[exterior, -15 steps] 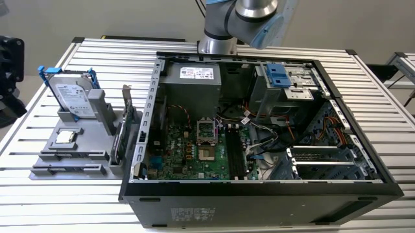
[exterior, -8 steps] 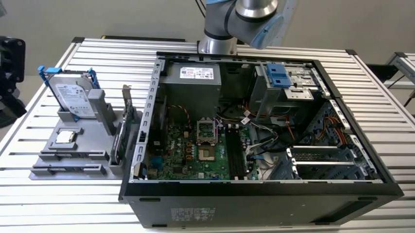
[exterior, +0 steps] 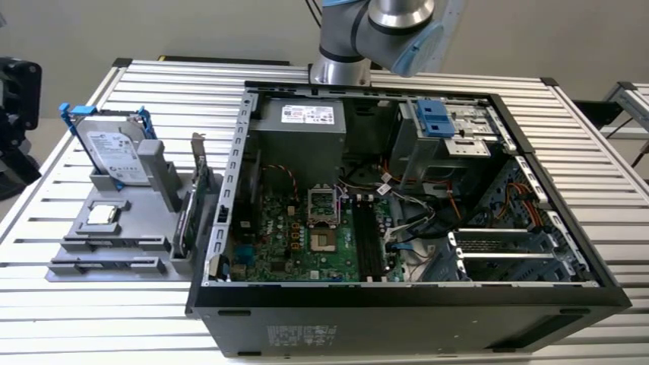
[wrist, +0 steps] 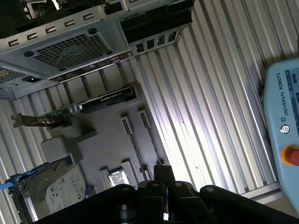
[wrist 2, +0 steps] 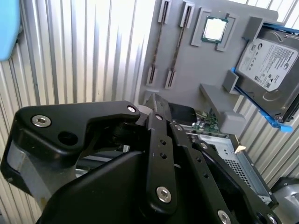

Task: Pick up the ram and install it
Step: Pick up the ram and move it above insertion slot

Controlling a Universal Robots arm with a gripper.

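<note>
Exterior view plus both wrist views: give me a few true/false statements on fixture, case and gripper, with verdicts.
1. The hard drive stands upright in the gray fixture. True.
2. The computer case is closed. False: its side is open and the motherboard shows.
3. A CPU chip lies flat on the fixture. True.
4. The gripper is inside the case. False: it hangs above the fixture's edge and the slatted table, outside the case.
5. The drive's rails are red. False: they are blue.
</note>
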